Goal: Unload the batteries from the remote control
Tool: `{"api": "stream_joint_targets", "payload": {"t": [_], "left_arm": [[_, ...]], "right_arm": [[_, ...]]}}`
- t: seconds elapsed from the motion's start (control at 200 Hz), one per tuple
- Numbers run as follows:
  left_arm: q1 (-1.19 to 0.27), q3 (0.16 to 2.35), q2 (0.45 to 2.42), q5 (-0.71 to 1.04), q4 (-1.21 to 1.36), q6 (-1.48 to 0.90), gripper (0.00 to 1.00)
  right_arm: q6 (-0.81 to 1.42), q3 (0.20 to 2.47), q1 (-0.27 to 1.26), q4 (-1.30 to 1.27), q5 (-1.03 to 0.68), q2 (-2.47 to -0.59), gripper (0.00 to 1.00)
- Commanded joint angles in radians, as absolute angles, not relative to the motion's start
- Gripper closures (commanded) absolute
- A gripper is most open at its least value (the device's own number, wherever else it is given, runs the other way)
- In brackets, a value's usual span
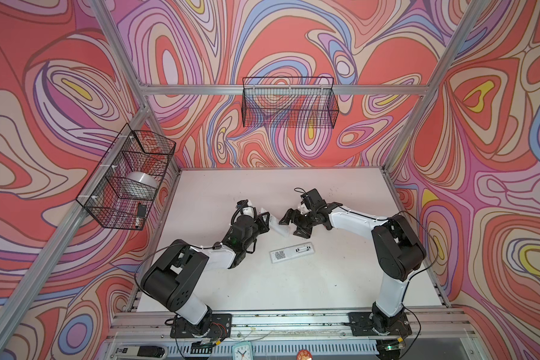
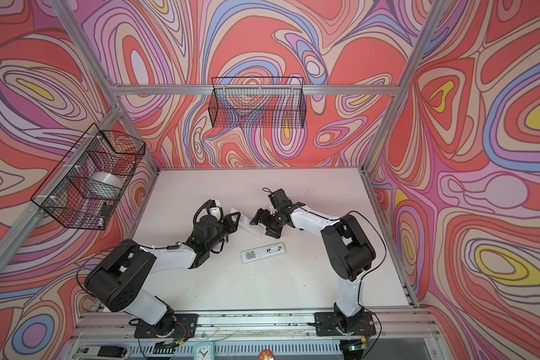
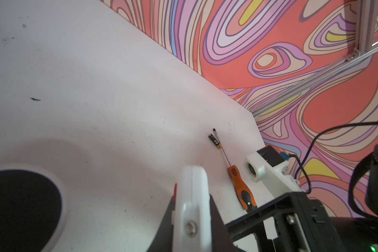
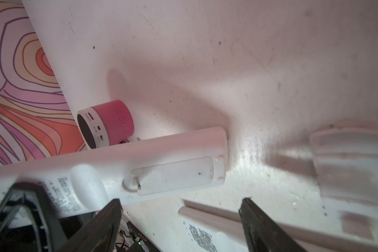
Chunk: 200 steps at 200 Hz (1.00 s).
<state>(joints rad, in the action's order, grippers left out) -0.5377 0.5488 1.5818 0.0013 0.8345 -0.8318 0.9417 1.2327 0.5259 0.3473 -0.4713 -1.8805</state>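
My left fingers (image 1: 266,223) pinch a white remote (image 1: 276,227) by its front and back faces, clear of the worktop (image 1: 340,280), battery cover still on. My right fingers (image 1: 292,225) stand spread at its free end, gripping nothing. Below lies a second remote (image 1: 291,252) with its compartment open, and one loose cover (image 4: 347,163) nearby. One battery (image 3: 215,141) rests against one screwdriver (image 3: 238,181). One pink speaker (image 4: 106,123) lies beyond the held remote. Open worktop stretches toward the back wall (image 1: 262,140).
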Motion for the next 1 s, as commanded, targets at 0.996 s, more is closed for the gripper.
{"api": "stream_joint_targets", "payload": {"t": [0.996], "left_arm": [[-0.542,0.561,1.595,0.034,0.839,-0.809,1.0]], "right_arm": [[0.866,1.352,0.559,0.464,-0.422,-2.021,0.14]]}}
